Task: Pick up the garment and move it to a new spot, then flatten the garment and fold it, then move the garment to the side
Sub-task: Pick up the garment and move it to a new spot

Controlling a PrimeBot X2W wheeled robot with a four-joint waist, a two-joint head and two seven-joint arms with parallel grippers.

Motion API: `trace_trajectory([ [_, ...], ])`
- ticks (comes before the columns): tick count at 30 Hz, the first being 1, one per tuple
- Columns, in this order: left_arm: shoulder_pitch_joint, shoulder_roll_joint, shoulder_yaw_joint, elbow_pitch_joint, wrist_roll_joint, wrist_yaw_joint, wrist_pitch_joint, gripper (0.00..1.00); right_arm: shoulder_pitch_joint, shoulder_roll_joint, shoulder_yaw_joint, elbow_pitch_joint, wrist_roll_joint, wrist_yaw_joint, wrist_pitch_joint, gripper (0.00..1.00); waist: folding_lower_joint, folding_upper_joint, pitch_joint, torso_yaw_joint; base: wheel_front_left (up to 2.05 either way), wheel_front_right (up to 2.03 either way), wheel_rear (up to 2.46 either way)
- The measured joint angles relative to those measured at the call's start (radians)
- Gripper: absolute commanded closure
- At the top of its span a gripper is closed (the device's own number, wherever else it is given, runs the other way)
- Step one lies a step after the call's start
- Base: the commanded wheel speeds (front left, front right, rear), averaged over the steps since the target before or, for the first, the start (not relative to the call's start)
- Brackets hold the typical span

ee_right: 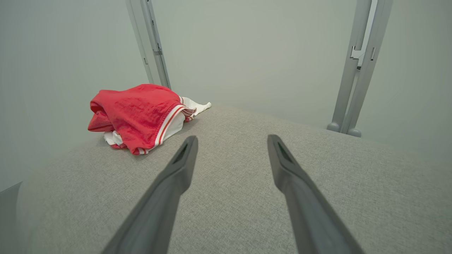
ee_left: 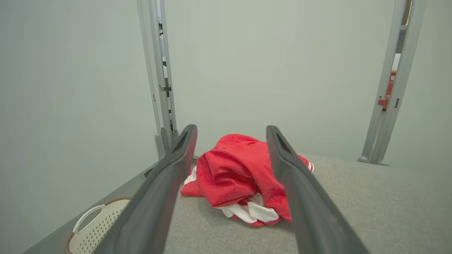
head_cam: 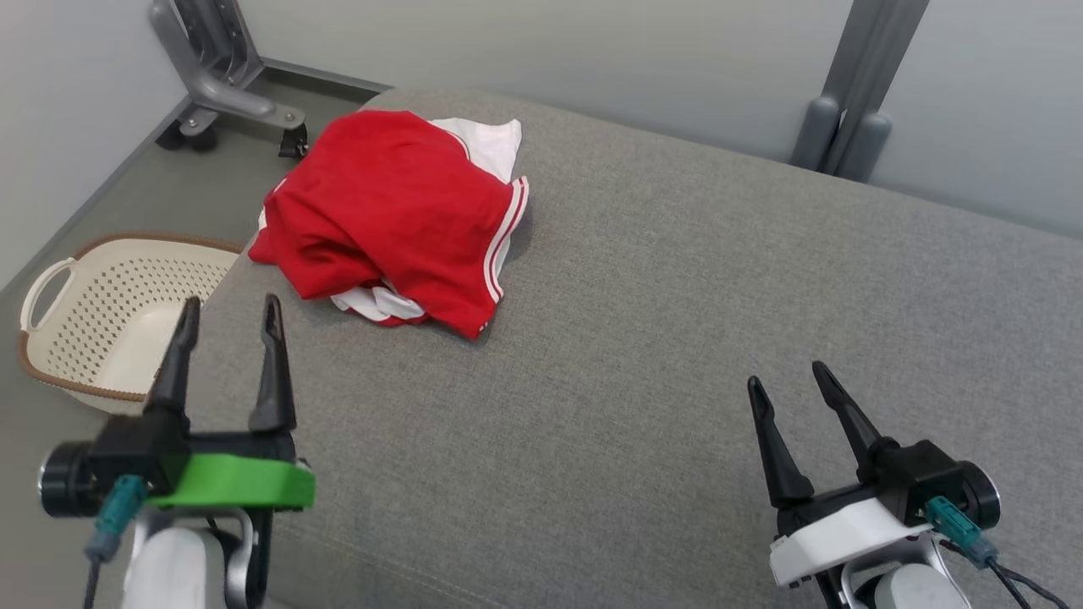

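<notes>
Garment [head_cam: 389, 211], red with white striped trim, sits bunched in a loose heap near the far left corner of the grey fabric-covered bench [head_cam: 643, 338]. It looks light, soft and floppy, so it will likely sag and unfold once lifted. Best hold is probably a pinch on a raised fold atop the heap or on the striped hem at its right side. Left gripper [head_cam: 230, 304] and right gripper [head_cam: 787, 378] both hang wide open and empty at the near side of the bench, neither touching it, the left one closer.
</notes>
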Motion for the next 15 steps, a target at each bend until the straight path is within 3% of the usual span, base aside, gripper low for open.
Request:
trace_trajectory([
  [4, -0.142, 0.043, 0.013, 0.064, -0.016, -0.007, -0.001, 0.00, -0.044, 0.000, -0.002, -0.003, -0.047, 0.000, 0.000, 0.00, 0.0000, 0.0000, 0.057, -0.016, 0.00, 0.00, 0.00],
  [8, -0.332, 0.103, -0.034, 0.206, -0.058, -0.010, 0.002, 0.00, -0.084, 0.000, -0.010, -0.011, -0.102, 0.000, 0.000, 0.00, 0.0000, 0.0000, 0.123, -0.036, 0.00, 0.00, 0.00],
  [15, -0.698, 0.229, -0.237, 0.428, -0.225, -0.012, 0.196, 0.00, -0.150, -0.045, -0.031, -0.031, -0.147, 0.001, 0.000, 0.00, 0.0001, -0.0001, 0.246, -0.075, 0.00, 0.00, 0.00],
])
